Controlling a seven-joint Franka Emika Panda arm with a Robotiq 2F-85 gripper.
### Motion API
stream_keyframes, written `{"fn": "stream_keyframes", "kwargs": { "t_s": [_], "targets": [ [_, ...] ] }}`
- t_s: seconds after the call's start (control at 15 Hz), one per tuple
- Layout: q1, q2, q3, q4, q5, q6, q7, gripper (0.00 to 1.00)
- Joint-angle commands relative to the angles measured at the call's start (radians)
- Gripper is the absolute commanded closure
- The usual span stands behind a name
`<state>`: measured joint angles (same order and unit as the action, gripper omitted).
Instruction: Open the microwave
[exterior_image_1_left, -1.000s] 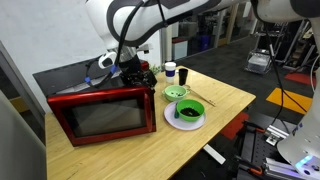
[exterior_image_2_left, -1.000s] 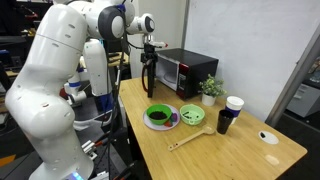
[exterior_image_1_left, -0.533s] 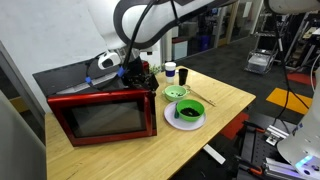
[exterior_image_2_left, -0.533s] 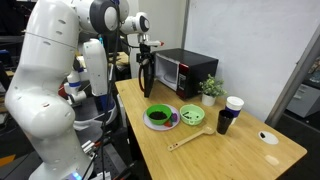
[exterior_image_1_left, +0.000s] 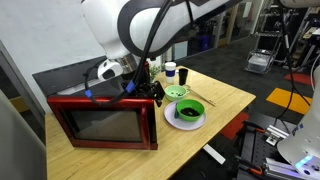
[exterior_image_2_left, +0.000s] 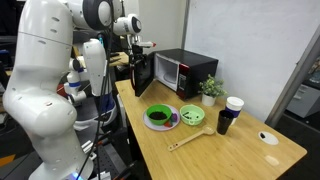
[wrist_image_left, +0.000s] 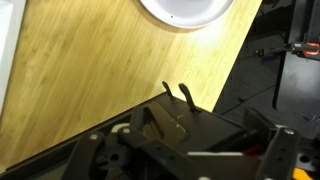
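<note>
Microwave (exterior_image_1_left: 100, 122): glossy red, black top, dark glass window, at far end of table (exterior_image_1_left: 225, 100). Panel markings too small to read. Door (exterior_image_2_left: 143, 72) seen ajar in an exterior view. Gripper (exterior_image_1_left: 150, 88) by door's free edge, jaws spread wide, nothing held. Wrist view alone gives bare wood and white plate (wrist_image_left: 185, 10) rim.

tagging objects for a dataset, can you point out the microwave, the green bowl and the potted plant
microwave (exterior_image_1_left: 100, 125), an exterior view, on the dark door glass
green bowl (exterior_image_2_left: 192, 115), an exterior view, on its inside
potted plant (exterior_image_2_left: 210, 87), an exterior view, on the leaves
</note>
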<state>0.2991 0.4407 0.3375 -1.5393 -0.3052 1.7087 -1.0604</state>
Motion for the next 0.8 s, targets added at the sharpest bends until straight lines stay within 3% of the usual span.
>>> {"fn": "stream_keyframes", "kwargs": {
  "t_s": [0.0,0.27,0.73],
  "targets": [
    [0.04,-0.052,0.006,-0.075,0.002,-0.013,-0.01,0.0],
    [0.073,-0.078,0.018,-0.093,0.001,-0.006,-0.004,0.0],
    [0.07,-0.162,0.023,-0.064,0.058,-0.051,0.013,0.0]
  ]
}}
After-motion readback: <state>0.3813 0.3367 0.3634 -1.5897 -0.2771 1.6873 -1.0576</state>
